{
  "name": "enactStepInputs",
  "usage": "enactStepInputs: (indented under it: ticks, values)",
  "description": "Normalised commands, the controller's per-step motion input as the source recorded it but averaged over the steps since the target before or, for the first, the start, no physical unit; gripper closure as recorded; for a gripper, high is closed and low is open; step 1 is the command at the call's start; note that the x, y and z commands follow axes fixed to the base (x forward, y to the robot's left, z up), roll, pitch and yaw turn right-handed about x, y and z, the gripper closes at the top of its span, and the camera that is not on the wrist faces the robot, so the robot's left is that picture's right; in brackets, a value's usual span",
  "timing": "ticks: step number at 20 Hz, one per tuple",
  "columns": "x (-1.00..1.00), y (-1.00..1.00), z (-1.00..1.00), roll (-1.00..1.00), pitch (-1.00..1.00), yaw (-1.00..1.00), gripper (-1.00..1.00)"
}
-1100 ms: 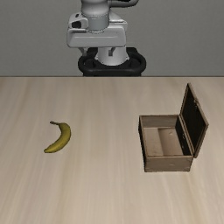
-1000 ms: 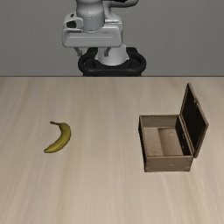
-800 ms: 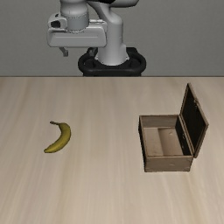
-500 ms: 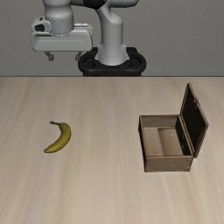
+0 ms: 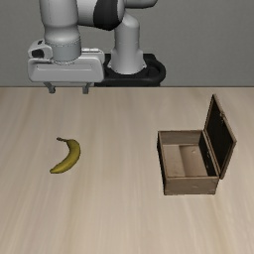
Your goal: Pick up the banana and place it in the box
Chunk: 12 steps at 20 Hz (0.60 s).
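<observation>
A yellow banana [image 5: 66, 155] lies on the wooden table [image 5: 119, 198] at the exterior view's left. A brown wooden box [image 5: 192, 161] stands at the exterior view's right, its lid raised upright on the right side and its inside empty. My gripper [image 5: 67, 89] hangs high above the table, behind the banana and well clear of it. Its two short fingers [image 5: 50, 88] point down, spread wide apart, and hold nothing.
The robot's black base [image 5: 127, 71] stands at the table's far edge. Bare wood lies between the banana and the box and across the near side of the table.
The arm has swung toward the exterior view's left and come lower and forward, bringing the gripper from above the base to above and behind the banana. Banana and box have not moved.
</observation>
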Motion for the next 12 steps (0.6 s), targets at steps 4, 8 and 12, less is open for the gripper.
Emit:
enactStepInputs:
  ticks: [4, 8, 12]
  values:
    - [0.0, 0.0, -1.0, 0.0, 0.0, 0.0, -1.0]
    - [0.0, 0.0, -1.0, 0.0, 0.0, 0.0, -1.0]
    - [0.0, 0.0, -1.0, 0.0, 0.0, 0.0, -1.0]
